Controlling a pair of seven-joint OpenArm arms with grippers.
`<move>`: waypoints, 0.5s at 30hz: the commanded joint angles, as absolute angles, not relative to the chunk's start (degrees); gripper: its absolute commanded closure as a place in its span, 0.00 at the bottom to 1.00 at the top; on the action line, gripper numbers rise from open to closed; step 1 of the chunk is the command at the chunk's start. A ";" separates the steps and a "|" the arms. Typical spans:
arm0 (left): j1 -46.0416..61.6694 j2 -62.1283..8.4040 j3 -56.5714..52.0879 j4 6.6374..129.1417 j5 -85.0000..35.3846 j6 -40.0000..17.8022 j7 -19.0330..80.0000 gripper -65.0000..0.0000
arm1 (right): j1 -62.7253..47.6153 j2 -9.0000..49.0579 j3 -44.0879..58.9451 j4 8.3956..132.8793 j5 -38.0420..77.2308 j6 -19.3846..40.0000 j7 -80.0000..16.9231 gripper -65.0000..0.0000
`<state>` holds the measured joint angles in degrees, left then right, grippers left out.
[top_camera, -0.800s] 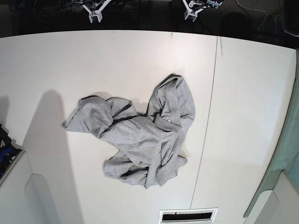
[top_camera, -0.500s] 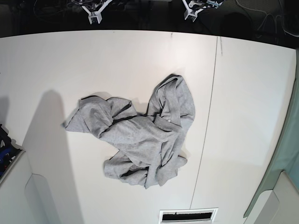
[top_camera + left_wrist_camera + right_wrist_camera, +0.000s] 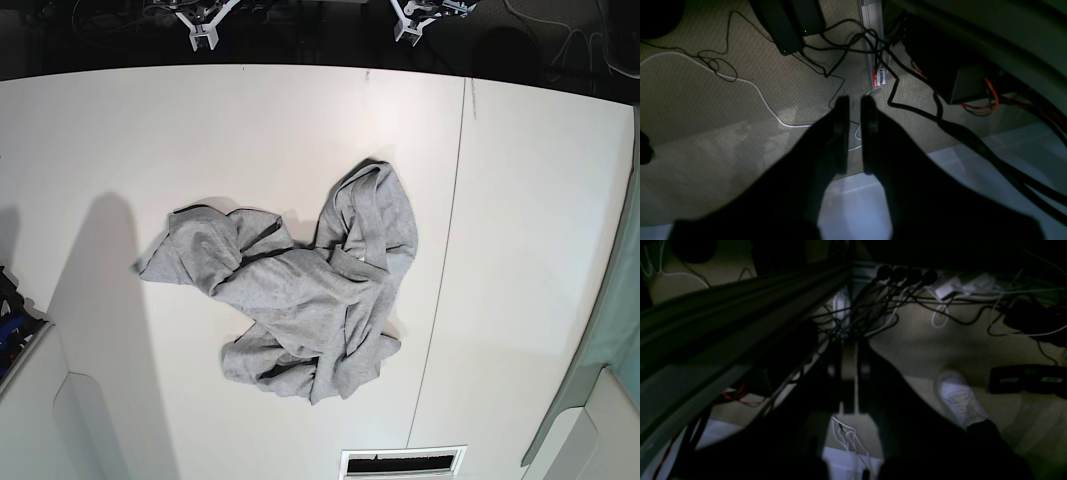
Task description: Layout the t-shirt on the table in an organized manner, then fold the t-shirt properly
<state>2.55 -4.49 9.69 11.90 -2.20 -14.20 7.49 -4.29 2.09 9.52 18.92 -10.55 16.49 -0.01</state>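
The light grey t-shirt (image 3: 300,290) lies crumpled in a heap near the middle of the white table (image 3: 520,200), with no lettering showing. The ends of both arms show at the top edge of the base view. In the left wrist view my left gripper (image 3: 855,100) hangs past the table's edge (image 3: 973,173) over the carpet, its dark fingers almost together with only a thin slit and nothing in it. In the right wrist view, my right gripper (image 3: 848,346) is shut and empty, pointing at the floor beside a metal frame beam (image 3: 723,316).
A thin dark seam (image 3: 445,250) runs down the table right of the shirt. A slotted vent (image 3: 403,462) sits at the near edge, and my two grippers are just past the far edge. Cables (image 3: 853,36) cover the floor, with a white shoe (image 3: 960,400) nearby.
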 commanded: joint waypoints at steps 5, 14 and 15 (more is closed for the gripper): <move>3.40 -4.64 9.74 12.05 -2.33 -14.59 6.98 0.90 | -4.49 2.37 9.67 19.25 -10.50 16.95 0.45 0.99; 4.21 -4.64 9.74 12.05 -2.33 -14.59 6.20 0.90 | -4.51 2.39 9.67 19.25 -10.50 16.95 0.43 0.99; 4.19 -4.64 9.74 12.05 -2.35 -14.59 6.20 0.90 | -4.60 2.39 9.67 19.25 -10.50 16.95 0.45 0.99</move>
<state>3.97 -4.60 9.69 11.94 -2.24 -14.20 6.57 -4.32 2.09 9.52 18.92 -10.55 16.49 -0.01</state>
